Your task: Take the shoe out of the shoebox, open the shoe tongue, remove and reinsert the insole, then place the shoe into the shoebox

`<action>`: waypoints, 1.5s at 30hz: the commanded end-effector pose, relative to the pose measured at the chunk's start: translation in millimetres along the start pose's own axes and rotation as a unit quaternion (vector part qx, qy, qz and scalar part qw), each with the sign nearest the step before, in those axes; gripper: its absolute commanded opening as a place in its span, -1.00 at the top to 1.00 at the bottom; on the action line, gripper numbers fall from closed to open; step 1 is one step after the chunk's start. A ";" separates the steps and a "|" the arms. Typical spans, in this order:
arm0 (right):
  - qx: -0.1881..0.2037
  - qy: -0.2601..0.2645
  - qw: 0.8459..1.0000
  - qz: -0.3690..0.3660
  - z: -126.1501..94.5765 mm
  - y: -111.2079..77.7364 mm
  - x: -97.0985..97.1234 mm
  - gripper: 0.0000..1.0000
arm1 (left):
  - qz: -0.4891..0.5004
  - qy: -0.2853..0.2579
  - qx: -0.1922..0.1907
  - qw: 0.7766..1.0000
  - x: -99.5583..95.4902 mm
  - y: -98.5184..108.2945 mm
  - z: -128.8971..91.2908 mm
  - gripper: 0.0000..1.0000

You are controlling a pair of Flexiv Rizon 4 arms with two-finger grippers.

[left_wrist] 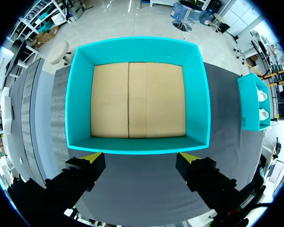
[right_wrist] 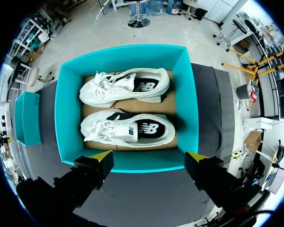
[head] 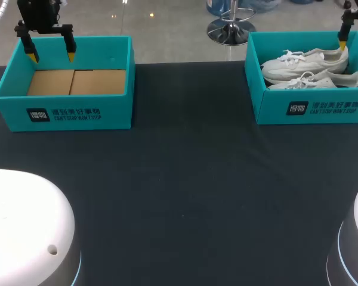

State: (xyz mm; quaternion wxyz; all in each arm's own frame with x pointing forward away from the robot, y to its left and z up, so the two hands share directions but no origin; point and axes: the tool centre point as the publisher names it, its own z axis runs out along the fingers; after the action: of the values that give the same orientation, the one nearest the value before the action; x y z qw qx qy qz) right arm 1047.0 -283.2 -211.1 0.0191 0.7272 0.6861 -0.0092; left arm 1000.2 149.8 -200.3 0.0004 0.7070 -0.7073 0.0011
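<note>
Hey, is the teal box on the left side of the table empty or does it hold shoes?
Empty. The left shoebox shows only its bare cardboard floor; both white shoes lie in the right shoebox.

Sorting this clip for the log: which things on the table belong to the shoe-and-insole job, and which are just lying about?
Job in hand: nearer shoe; farther shoe; shoebox holding both; right gripper, open above it.
Lying about, as far as shown: empty box, with the left gripper open above it; dark table cover.
</note>
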 end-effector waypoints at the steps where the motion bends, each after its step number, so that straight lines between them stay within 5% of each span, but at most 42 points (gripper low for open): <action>1: 0.002 0.000 1.000 0.000 -0.3 1.3 0.0 -1.00 | 0.000 0.000 0.000 1.000 0.0 0.1 -0.2 -1.00; 25: -0.007 0.012 1.000 0.008 4.6 4.1 -6.4 -1.00 | 0.000 0.000 0.000 1.000 0.0 0.1 -0.2 -1.00; 45: 0.027 -0.023 0.999 0.034 72.6 -6.5 -16.1 -1.00 | 0.000 0.000 0.000 1.000 0.0 0.1 -0.2 -1.00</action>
State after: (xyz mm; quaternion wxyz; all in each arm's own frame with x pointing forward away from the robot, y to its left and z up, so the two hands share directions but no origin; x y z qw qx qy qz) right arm 1038.1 -304.1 -276.3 0.0130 0.7503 0.6597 -0.0409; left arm 1000.2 149.8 -200.3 0.0004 0.7070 -0.7073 0.0011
